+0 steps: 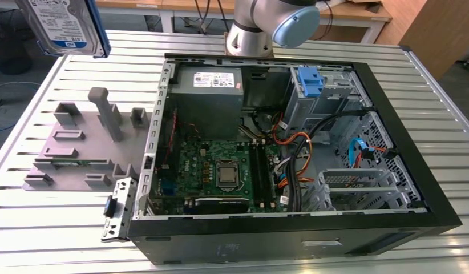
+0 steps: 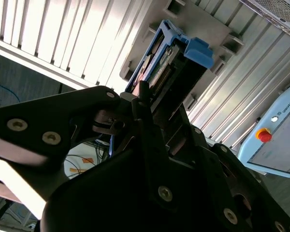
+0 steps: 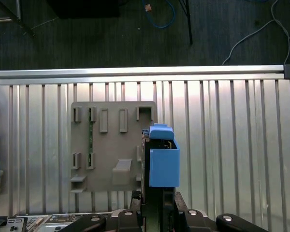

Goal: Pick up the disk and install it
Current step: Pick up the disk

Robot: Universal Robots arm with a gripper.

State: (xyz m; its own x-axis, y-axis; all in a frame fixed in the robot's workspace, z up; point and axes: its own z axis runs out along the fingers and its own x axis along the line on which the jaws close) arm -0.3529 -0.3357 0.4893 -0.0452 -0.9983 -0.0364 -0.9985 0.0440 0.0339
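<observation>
Disk (image 1: 67, 25) is off the bench (image 1: 36, 240), hanging on edge in the air high at the exterior view's left. In the first wrist view it sits above one edge of the grey fixture plate (image 3: 111, 145), well apart from the open computer case (image 1: 295, 228). The gripper (image 3: 158, 200) has its fingers clamped on it, pinching the end nearest the wrist, with the carrier's tab end pointing away toward the bench. We'd rate it a stiff metal body, fairly heavy for its size, smooth-sided so it could slip, and shock-sensitive, so no knocks. The blue carrier frame (image 2: 198, 50) is plastic and will likely flex. We'd grip on the metal body, off the label and the circuit-board side.
</observation>
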